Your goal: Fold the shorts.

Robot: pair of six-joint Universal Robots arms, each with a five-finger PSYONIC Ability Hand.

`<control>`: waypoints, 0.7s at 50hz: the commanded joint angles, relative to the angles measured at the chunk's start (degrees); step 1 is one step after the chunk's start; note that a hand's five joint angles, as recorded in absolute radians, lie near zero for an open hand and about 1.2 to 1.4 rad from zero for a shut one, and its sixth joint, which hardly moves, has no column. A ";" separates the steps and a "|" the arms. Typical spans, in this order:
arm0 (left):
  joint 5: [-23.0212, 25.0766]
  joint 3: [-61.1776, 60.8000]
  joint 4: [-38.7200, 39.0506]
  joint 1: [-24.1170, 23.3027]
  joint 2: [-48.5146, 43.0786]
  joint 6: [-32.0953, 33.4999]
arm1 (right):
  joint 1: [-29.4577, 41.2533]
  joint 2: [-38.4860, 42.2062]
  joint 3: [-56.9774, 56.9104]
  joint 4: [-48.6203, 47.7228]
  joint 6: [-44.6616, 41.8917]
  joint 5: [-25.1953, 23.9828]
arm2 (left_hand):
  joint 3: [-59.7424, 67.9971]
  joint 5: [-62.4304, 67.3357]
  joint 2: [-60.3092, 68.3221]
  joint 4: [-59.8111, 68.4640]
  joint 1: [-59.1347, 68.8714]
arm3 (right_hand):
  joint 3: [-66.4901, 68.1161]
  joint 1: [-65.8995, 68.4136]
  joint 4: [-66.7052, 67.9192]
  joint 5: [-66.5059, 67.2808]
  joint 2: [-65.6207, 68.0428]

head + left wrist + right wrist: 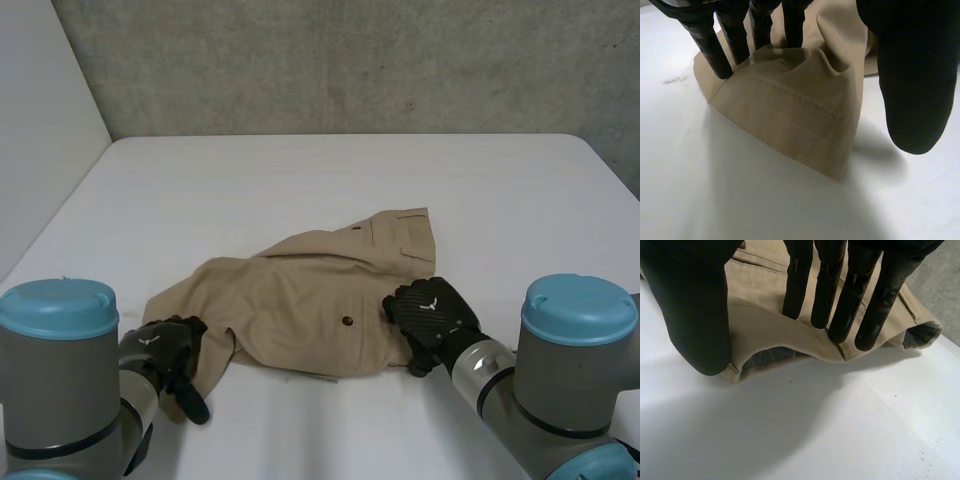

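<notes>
Nearest the camera, the two arms come in over the front of the table (300, 180), and each one ends at the near edge of the shorts (290, 310).

The left robot hand (165, 350) is at the near-left corner of the cloth, on a leg hem (790, 115). Its own wrist view shows its fingers (715, 55) straight, with the tips set down on the tan cloth just behind the stitched hem. The thumb (910, 90) stands off to the side over bare table, apart from the fabric. The hand is spread, not clamped, and seems placed so that fingers and thumb can close on that corner.

The right robot hand (432, 315) is at the near-right edge. Its fingers (840, 305) are also straight, with the tips resting on top of the cloth close to the edge. Its thumb (690, 315) hangs just beside an arched-up part of the edge where darker lining shows. This hand is apart too and grips nothing. The raised edge looks like a ready gap for the thumb to slip under.

Between and beyond the hands, the shorts lie rumpled across the middle of the table and are not yet neatly folded. A small dark button (347, 321) faces up near the right hand, and a flat pocket (405, 235) lies on the far-right part. With both hands on the near edge, the likely plan is to lift it and carry it over toward the far side.

Beyond that are bare white table and a grey concrete wall (350, 60).
</notes>
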 commanded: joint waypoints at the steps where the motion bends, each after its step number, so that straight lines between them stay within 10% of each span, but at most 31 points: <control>1: 0.15 0.61 1.10 -0.23 -0.56 -0.01 | 0.77 -0.13 -0.18 0.01 0.05 -0.04 | 7.90 7.43 8.34 8.42 8.24 | 6.15 11.81 6.35 8.39 6.29; 8: -0.02 0.79 3.56 -0.23 -2.40 0.61 | 0.86 0.14 -0.97 -0.08 1.37 -0.04 | 18.15 17.69 18.60 18.68 18.50 | 42.05 47.71 42.25 44.29 42.18; 20: -0.11 0.87 7.26 0.21 -1.36 2.53 | -0.02 -4.08 -2.46 1.76 6.38 1.89 | 67.38 66.92 67.83 67.91 67.72 | 42.09 47.75 42.29 44.33 42.22; 35: 3.92 10.86 -0.02 0.12 30.44 10.98 | -0.11 -22.09 -15.72 15.73 5.77 5.59 | 67.43 66.97 67.88 67.96 67.78 | 42.09 47.75 42.29 44.33 42.22</control>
